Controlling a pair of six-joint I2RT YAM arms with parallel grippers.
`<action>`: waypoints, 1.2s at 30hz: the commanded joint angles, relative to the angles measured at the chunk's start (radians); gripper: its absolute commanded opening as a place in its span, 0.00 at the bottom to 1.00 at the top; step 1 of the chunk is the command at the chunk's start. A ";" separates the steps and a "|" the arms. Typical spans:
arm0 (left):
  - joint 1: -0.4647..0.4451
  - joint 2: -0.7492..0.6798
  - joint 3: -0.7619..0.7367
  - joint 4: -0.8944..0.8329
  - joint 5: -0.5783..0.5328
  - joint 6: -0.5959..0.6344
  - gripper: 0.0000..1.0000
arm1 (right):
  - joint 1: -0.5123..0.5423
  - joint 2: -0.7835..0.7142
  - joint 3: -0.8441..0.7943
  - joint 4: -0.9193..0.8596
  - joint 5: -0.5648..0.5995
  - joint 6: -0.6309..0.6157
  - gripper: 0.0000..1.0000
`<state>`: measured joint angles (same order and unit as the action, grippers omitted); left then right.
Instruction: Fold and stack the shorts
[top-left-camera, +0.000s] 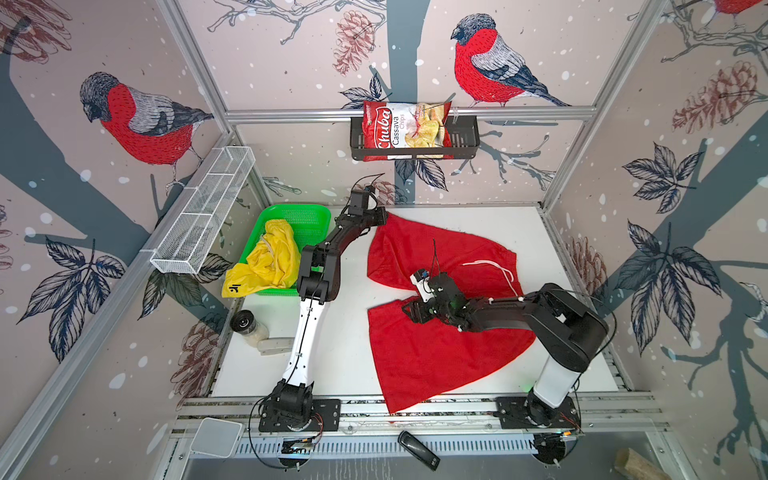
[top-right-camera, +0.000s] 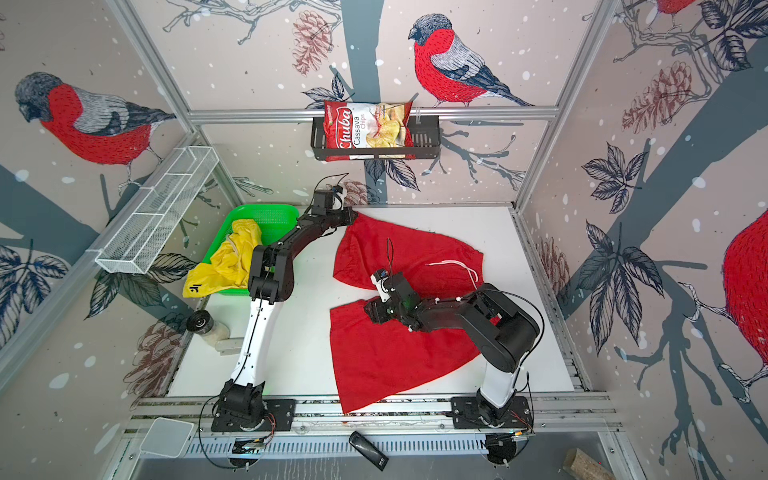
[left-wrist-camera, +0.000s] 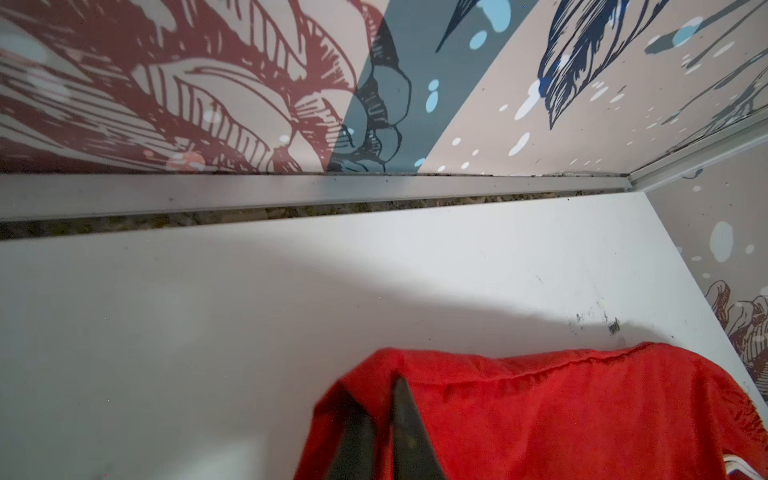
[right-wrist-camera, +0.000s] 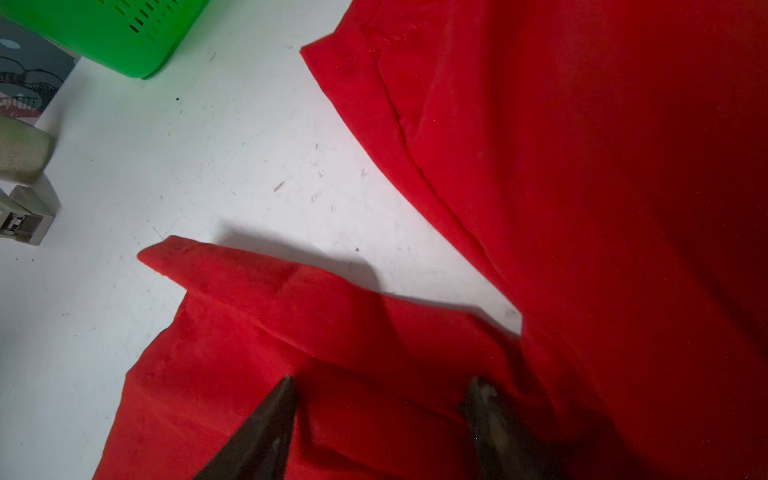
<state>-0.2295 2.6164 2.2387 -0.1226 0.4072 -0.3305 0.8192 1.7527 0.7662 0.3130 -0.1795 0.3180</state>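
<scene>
Red shorts (top-left-camera: 436, 353): spread on bench (top-left-camera: 345, 332); judged thin, limp, light; best taken at hem corners. Left tool (left-wrist-camera: 374, 395): fingers nearly together at a far corner, pinch impossible to confirm. Right tool (right-wrist-camera: 384, 380): spread wide, empty, above cloth. Yellow shorts (top-left-camera: 270, 262): heaped in green basket (top-left-camera: 307, 216).

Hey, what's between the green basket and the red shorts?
Nothing on the table there, just bare white top; the left arm crosses above that gap between green basket and red shorts. Both top views show it.

Our white surface (top-left-camera: 345, 332) from above.
On it we find red shorts (top-left-camera: 436, 357) spread out, a green basket (top-left-camera: 307, 216), a jar (top-left-camera: 245, 324), a stapler (top-left-camera: 274, 345).
</scene>
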 joint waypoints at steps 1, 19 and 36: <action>0.007 -0.059 -0.006 -0.023 -0.025 0.044 0.41 | -0.002 -0.041 0.062 -0.090 -0.001 -0.001 0.67; 0.000 -0.680 -0.916 -0.037 -0.021 0.052 0.54 | -0.275 0.136 0.444 -0.284 0.011 0.040 0.66; -0.039 -0.586 -0.885 -0.184 0.010 0.157 0.51 | -0.409 0.291 0.505 -0.306 -0.045 0.035 0.65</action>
<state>-0.2653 2.0232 1.3445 -0.2836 0.3931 -0.2001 0.4137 2.0388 1.2739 -0.0006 -0.2066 0.3447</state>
